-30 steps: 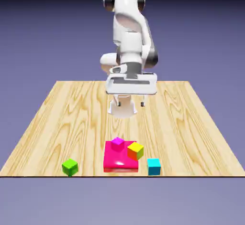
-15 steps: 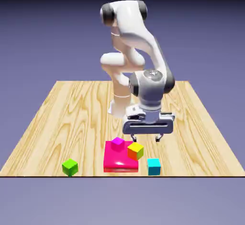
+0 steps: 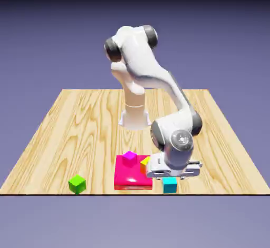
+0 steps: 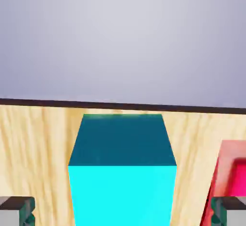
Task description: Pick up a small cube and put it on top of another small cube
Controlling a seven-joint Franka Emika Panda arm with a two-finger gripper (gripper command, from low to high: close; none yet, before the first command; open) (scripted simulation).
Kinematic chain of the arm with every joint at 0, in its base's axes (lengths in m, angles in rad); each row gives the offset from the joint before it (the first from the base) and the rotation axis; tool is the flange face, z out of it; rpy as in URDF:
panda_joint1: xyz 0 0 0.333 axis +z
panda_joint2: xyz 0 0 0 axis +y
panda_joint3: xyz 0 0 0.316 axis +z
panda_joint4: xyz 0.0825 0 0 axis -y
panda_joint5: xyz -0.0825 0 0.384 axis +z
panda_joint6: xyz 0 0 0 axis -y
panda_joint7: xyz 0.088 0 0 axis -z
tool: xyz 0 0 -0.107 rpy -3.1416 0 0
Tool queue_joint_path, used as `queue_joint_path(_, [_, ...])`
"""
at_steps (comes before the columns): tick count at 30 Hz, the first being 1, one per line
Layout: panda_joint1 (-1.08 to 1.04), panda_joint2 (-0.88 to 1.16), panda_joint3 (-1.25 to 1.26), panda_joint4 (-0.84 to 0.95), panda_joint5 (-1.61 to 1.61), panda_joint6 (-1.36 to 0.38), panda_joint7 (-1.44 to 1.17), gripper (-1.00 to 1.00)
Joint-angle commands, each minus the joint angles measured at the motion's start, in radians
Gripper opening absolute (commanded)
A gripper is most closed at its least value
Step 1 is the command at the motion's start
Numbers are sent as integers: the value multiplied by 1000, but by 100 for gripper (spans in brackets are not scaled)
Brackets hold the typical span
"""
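Both views are rendered evenly and brightly, with no blur, noise or edge distortion, and everything is kept in sharp focus from front to back. In the exterior view the backdrop is darkened toward the top edge, soft highlights are shown on the white arm (image 3: 153,78), and only faint shadows are cast on the table (image 3: 68,131) under the blocks. In the hand view the cyan cube (image 4: 122,167) is lit brightly on the face turned toward the camera while the face above it is left much darker, and the backdrop is washed to a pale grey-violet without glare.
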Motion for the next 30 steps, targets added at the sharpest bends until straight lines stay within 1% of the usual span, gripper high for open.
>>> queue_joint_path(1, [0, 0, 0, 0, 0, 0, 0, -100])
queue_joint_path(2, [0, 0, 0, 0, 0, 0, 0, -100])
queue_joint_path(5, [-13, -71, 31, 64, 38, -130, -20, -100])
queue_joint_path(7, [42, -123, 29, 67, 49, -174, -42, -100])
queue_joint_path(16, [211, -449, -270, -92, 225, -276, -282, -100])
queue_joint_path(17, [215, -476, -305, -111, 244, -280, -306, -100])
queue_joint_path(18, [179, -459, -318, -118, 248, -261, -304, -100])
queue_joint_path(20, [178, -458, -319, -119, 249, -260, -304, -100])
queue_joint_path(24, [180, -407, -323, -237, 240, -91, -298, -100])
queue_joint_path(25, [180, -407, -323, -237, 240, -91, -298, 100])
queue_joint_path(26, [180, -407, -323, -237, 240, -91, -298, 100])
queue_joint_path(30, [178, -458, -319, -119, 249, -260, -304, 100])
